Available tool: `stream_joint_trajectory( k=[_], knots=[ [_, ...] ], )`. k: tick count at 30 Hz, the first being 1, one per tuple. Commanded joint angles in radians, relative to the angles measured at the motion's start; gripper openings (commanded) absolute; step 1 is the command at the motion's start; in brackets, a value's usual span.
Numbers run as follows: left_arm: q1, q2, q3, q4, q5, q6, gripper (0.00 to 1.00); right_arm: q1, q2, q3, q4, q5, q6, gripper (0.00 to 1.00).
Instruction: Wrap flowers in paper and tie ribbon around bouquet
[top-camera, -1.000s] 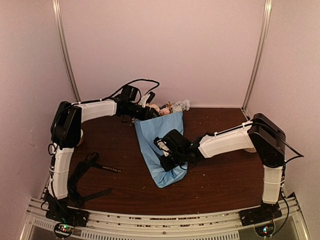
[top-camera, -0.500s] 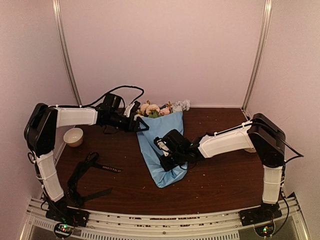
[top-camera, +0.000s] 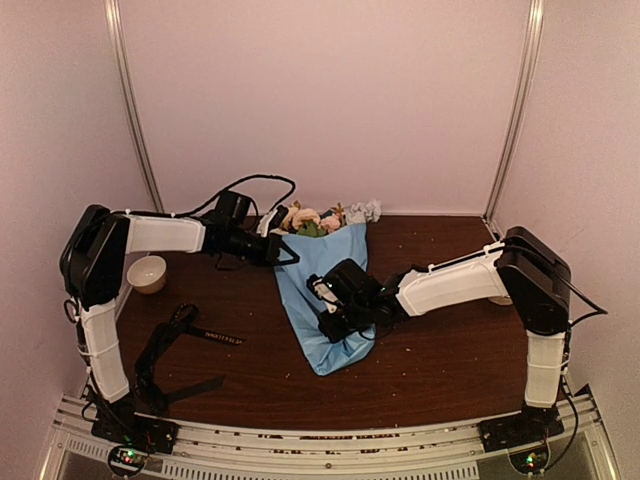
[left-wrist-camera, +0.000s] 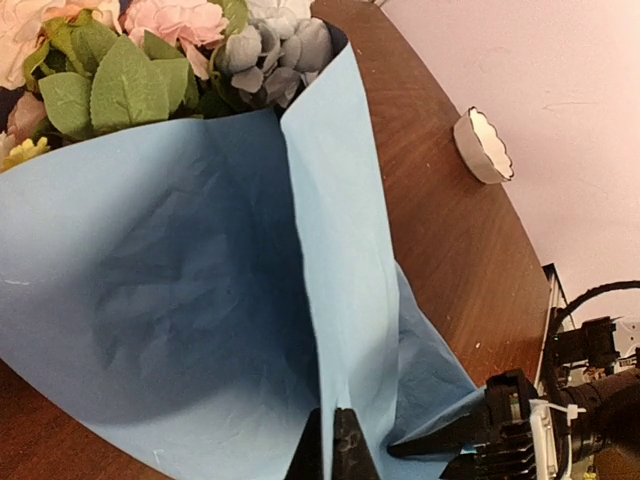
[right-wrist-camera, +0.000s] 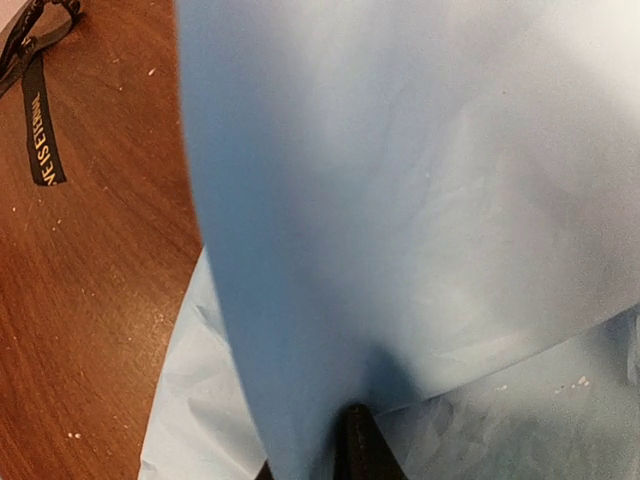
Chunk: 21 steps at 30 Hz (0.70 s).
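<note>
Bouquet (top-camera: 305, 285): flat near the middle of the table (top-camera: 450, 345), a cone of blue paper (left-wrist-camera: 190, 300) with the narrow tip toward the near edge and the flowers (top-camera: 312, 220) spilling out at the far end. Cream, pink and greyish heads with green leaves, packed into the open mouth close to the back wall.

Left gripper (top-camera: 288, 253): at the cone's far-left edge, just beside the flower heads. Seen from its own wrist, fingers (left-wrist-camera: 348, 445) pressed together with the edge of a raised paper flap running down between them, so pinched on the paper. Flap standing up from the rest of the sheet, lighter blue on its lit face, darker in the hollow beside it.

Right gripper (top-camera: 330, 322): down on the lower half of the cone, nearer the tip, reaching in from the right. From its own camera, only one dark finger (right-wrist-camera: 355, 440) showing under a fold of paper draped over it. Impossible to tell whether clamped on the sheet or slightly apart.

Ribbon (top-camera: 215, 337): loose on the wood left of the bouquet, untied, well apart from both grippers; black with pale lettering.

Small white bowl (top-camera: 147, 273): near the left wall, apart from the paper.
</note>
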Motion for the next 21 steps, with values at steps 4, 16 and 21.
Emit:
stream_joint_trajectory(
  k=[4,16,21],
  knots=[
    [0.025,0.082,0.103,-0.093,-0.142,0.107,0.0,0.01,-0.06,-0.058,-0.131,0.098,-0.01,0.21],
    [0.044,0.208,0.161,-0.151,-0.217,0.188,0.0,0.08,-0.269,-0.219,-0.258,0.215,-0.067,0.31],
    [0.043,0.231,0.15,-0.149,-0.212,0.197,0.0,0.107,-0.404,-0.21,-0.315,0.212,-0.127,0.32]
  ],
)
